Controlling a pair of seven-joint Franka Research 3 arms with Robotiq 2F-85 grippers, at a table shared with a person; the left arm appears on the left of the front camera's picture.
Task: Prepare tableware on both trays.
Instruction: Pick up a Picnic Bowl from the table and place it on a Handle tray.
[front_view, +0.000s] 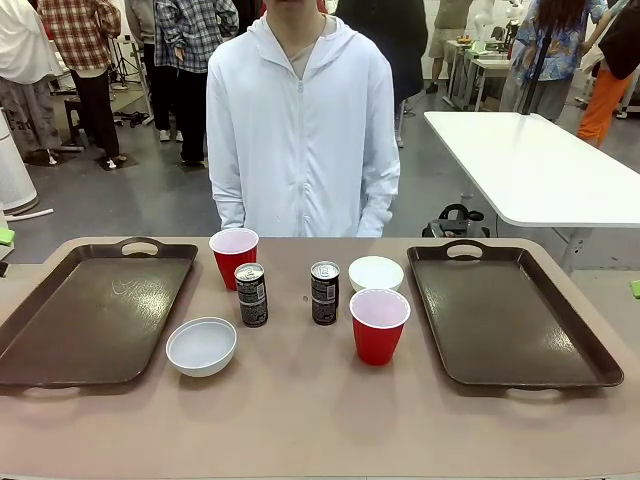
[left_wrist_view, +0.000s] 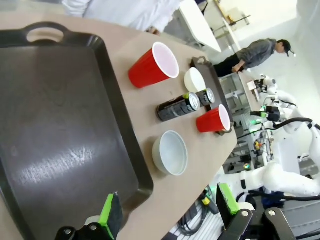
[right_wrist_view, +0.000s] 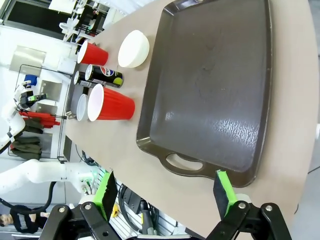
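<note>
1. Right wrist view gives some readable print: the right can has white lettering on its black side that seems to read "pepsi", with a yellow-green dot next to it. The print on the left can is too small to make out.
2. Right pincer hangs wide open, gripping nothing. Right tray sits straight ahead, its handle cut-out between the fingers. Inside it's just glossy dark brown bottom.
3. Beyond that tray, off to the pincer's side: right bowl and right cup, red outside, both with bare white insides.
4. Left pincer is wide open as well, holding nothing. Left tray lies ahead of one finger, bare and shiny with faint scuffs.
5. Left bowl sits just beyond the gap between its fingers, beside the tray rim; left cup stands farther off. Both are upright on the table, nothing in them.
</note>
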